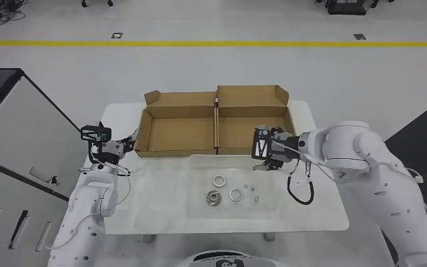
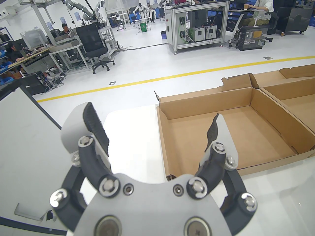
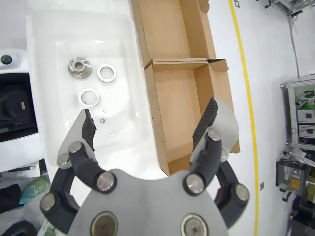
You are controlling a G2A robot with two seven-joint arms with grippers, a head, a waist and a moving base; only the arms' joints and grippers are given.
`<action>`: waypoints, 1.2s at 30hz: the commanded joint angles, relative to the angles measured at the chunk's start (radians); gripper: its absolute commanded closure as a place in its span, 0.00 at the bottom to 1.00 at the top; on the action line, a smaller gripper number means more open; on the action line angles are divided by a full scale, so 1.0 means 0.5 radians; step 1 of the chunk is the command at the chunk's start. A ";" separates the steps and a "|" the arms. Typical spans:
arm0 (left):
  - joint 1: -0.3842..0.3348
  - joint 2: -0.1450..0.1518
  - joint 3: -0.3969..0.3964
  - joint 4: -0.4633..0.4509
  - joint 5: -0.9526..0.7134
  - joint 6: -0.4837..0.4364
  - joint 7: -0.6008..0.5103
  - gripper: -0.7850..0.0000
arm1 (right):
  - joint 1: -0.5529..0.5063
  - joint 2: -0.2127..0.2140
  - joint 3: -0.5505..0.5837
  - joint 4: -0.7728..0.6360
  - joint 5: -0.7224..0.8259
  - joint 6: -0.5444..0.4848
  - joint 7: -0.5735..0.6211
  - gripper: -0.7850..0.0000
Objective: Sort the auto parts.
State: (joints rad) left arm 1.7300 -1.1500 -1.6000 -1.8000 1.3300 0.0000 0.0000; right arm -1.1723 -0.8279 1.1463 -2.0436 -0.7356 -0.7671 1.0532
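Both the right hand (image 3: pixel 149 109) and left hand (image 2: pixel 152 111) are hanging spread, empty. The right should be centring over the nearest ring (image 3: pixel 88 97), straddling its rim.

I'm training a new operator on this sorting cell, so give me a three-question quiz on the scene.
1. True or false: both boxes are empty.
2. How many flat rings lie in the tray? A: one. B: two. C: four.
3. Fill in: the right gripper is ___ and holds nothing.
Key: 1 true; 2 B; 3 open.
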 commanded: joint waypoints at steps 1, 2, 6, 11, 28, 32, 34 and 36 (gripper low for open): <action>0.000 0.000 0.000 0.000 0.000 0.000 0.000 0.00 | 0.052 0.051 -0.094 0.008 0.086 0.028 0.028 0.00; 0.000 0.000 0.000 0.000 0.000 0.000 0.000 0.00 | 0.081 0.077 -0.138 0.011 0.122 0.044 0.044 0.00; 0.000 0.000 0.000 0.000 0.000 0.000 0.000 0.00 | 0.198 0.171 -0.329 0.018 0.211 0.081 0.081 0.00; 0.000 0.000 0.000 0.000 0.000 0.000 0.000 0.00 | 0.341 0.274 -0.575 0.034 0.229 0.079 0.079 0.00; 0.000 0.000 0.000 0.000 0.000 0.000 0.000 0.00 | 0.770 0.454 -1.198 0.193 0.333 -0.023 -0.023 0.00; 0.000 0.000 0.000 0.000 0.000 0.000 0.000 0.00 | 0.781 0.454 -1.203 0.191 0.323 -0.026 -0.026 0.00; 0.000 0.000 0.000 0.000 0.000 0.000 0.000 0.00 | 0.781 0.454 -1.203 0.191 0.323 -0.026 -0.026 0.00; 0.000 0.000 0.000 0.000 0.000 0.000 0.000 0.00 | 0.781 0.454 -1.203 0.191 0.323 -0.026 -0.026 0.00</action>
State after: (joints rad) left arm 1.7300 -1.1500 -1.6000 -1.8000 1.3300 0.0000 0.0000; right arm -0.7818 -0.6010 0.5445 -1.9483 -0.5741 -0.7801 1.0400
